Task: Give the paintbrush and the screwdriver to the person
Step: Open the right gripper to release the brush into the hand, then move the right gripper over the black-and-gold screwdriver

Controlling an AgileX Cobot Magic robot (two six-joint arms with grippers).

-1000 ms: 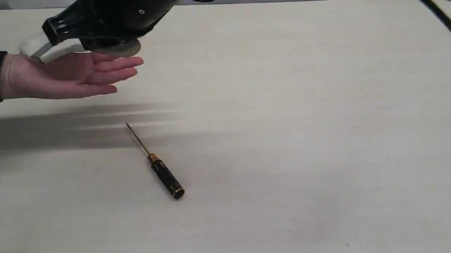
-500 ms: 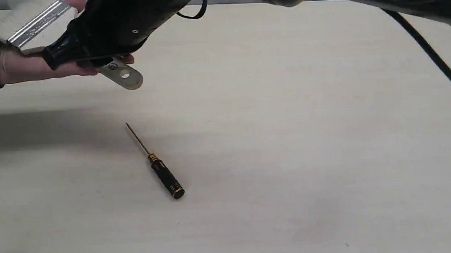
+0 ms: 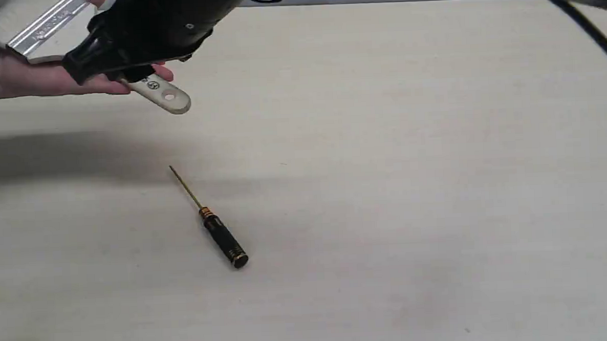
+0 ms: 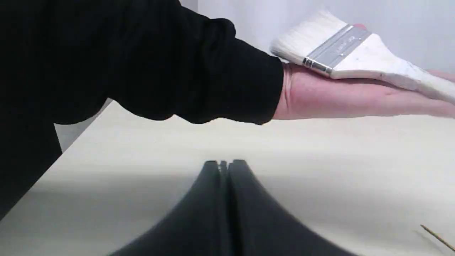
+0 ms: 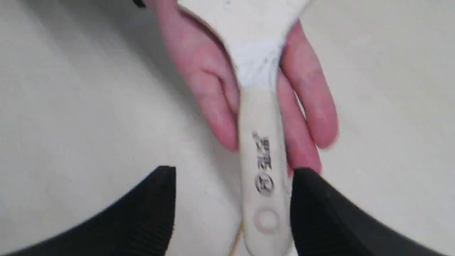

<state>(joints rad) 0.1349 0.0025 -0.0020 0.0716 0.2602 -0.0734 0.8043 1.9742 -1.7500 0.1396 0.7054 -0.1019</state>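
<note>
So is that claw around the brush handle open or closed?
Open. The right gripper has its jaws wide apart on either side of the paintbrush handle, and the brush rests on the person's hand.

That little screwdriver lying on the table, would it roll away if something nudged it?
Probably: the screwdriver has a round handle and lies flat on the smooth table, so a sideways nudge may roll it. Being slim, it is likely light, and the thin shaft looks stiff.
</note>
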